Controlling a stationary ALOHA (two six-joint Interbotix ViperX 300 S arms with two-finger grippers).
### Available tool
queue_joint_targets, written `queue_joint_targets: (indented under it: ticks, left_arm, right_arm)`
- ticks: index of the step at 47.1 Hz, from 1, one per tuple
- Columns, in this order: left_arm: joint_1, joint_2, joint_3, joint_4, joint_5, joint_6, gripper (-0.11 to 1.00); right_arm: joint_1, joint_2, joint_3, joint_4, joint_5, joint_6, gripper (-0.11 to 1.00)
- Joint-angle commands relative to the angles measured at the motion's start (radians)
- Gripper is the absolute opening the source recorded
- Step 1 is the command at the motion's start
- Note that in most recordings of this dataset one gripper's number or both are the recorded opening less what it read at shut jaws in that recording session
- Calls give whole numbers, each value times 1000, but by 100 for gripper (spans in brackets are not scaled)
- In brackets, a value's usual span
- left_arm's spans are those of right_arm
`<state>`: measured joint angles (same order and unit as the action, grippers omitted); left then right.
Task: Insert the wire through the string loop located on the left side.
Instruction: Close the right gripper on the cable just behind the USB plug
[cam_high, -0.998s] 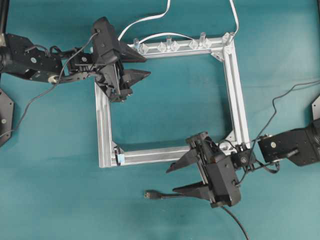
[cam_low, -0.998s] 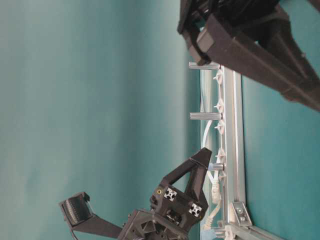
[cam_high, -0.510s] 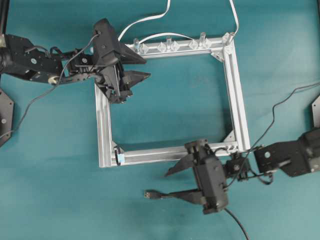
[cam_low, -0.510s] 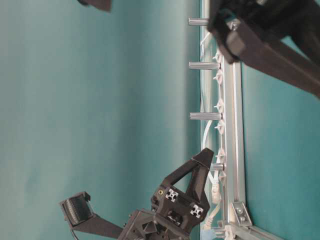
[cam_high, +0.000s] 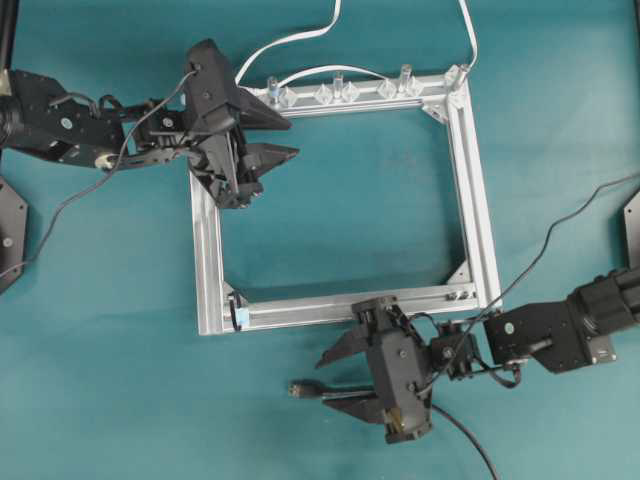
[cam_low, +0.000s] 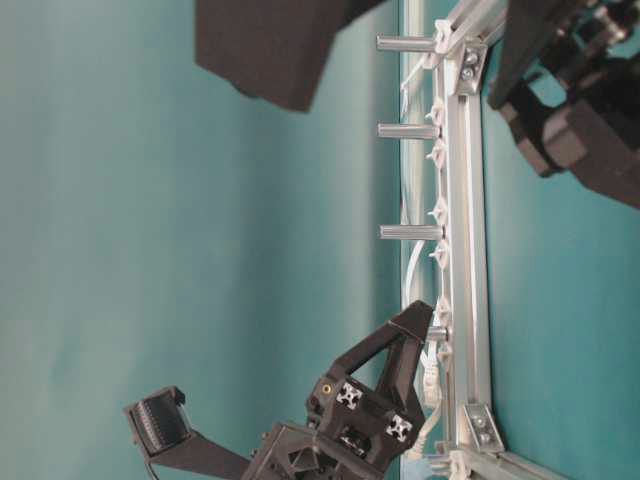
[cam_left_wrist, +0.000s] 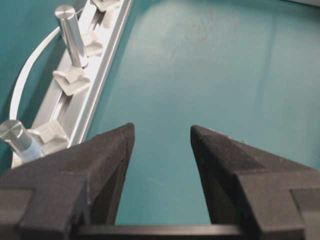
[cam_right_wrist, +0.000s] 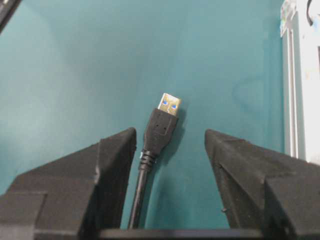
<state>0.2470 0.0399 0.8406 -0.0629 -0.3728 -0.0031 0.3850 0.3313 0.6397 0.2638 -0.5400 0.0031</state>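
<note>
The aluminium frame (cam_high: 465, 180) lies on the teal table. The right gripper (cam_high: 335, 372) straddles the wire (cam_right_wrist: 157, 137), jaws wide and empty: pickup step. The left gripper (cam_high: 280, 138) hovers open, holding nothing. Next it must close near the plug, then carry it to the string loop (cam_high: 238, 315) at the frame's lower-left corner

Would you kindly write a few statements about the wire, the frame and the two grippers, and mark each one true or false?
1. The right gripper is open, with the wire lying between its fingers. True.
2. The wire's plug already passes through the string loop. False: the plug lies on the table below the frame, apart from the loop.
3. The left gripper is open and holds nothing. True.
4. The left gripper hovers over the frame's bottom right corner. False: it is at the top left corner.
</note>
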Motion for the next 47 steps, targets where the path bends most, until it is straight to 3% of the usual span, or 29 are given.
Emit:
queue_joint_targets:
  ticks: [1,18,47]
  left_arm:
    - [-3,-20,-8,3,-5,9,53]
    - [-5,-20,-5,3,-5,9,53]
    - [-15,-20,12,3,-6,9,53]
  right_arm:
    - [5,-6,-21,8,6,-2,64]
    - [11,21,-38,8,77,-3,64]
    - [12,58,-72,8,84,-3,63]
